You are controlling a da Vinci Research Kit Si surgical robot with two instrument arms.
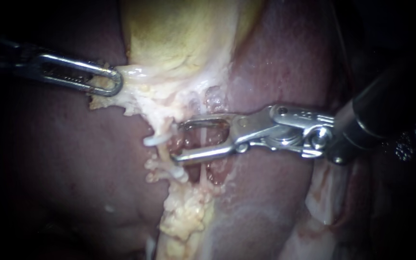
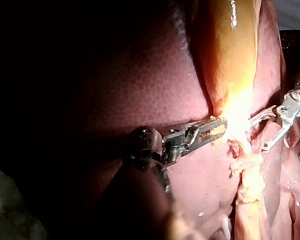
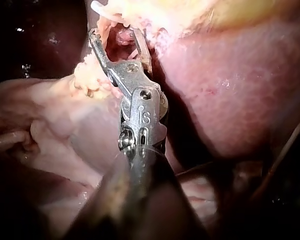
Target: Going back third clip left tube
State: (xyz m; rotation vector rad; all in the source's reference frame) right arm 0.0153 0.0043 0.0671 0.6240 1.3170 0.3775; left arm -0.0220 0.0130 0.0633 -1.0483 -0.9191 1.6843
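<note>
The left instrument [image 1: 114, 82] came in from the left, and its claw was clamped on a flap of pale tissue [image 1: 136, 73] at the lower edge of the yellow gallbladder [image 1: 179, 33]. The left wrist view showed the same hold, both halves pressed onto the pale edge.

The right instrument [image 1: 175, 143] entered from the right and lay across the dark red liver [image 1: 73, 159]. Its claw stood open with a clear gap and gripped nothing. A thin tube [image 1: 202, 139] ran down through that gap, apparently behind the claw rather than held by it.

The left tube [image 1: 161, 153] descended from the pale tissue under the gallbladder, just beside the tips of the open claw. Two white clips showed on it: an upper clip [image 1: 152, 140] level with the gap of the claw, and a lower clip [image 1: 178, 173] just below the claw's lower half. Whether the tips touched the left tube could not be told.

Lumpy yellow fat [image 1: 186, 216] trailed downward from the tubes. In the right wrist view the open claw reached up to the same fatty stalk.
</note>
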